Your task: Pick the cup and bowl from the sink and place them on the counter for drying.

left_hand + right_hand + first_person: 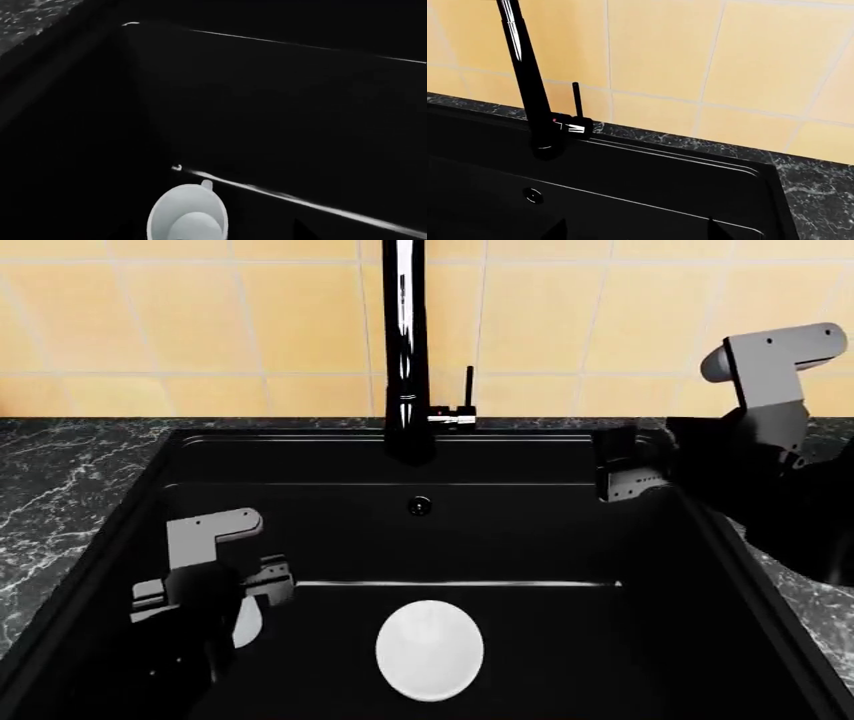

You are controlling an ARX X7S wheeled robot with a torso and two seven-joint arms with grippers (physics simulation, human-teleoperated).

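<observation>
Reaching down into the sink (561, 540), the left gripper (238, 612) sits low at the basin's left side, its fingers set around the cup (247, 625), a small white tumbler of which only a sliver shows past the black wrist in the head view. The left wrist view looks into the cup's open mouth (188, 214) from above, with the dark basin wall and floor behind it; the fingers themselves are too dark there to make out, so whether they press on the cup or stand clear of it cannot be told. The bowl (430, 650) rests on the sink floor near the middle, apart from the cup and to its right, mouth up. The right gripper (625, 475) hangs above the basin's right rear corner, near the rim, holding nothing; its fingertips appear only as two dark points at the edge of the right wrist view, well apart. The faucet (404, 350) stands at the rear centre, in front of yellow wall tiles (660, 50). Veined dark counter (54, 490) borders the sink on both sides.
</observation>
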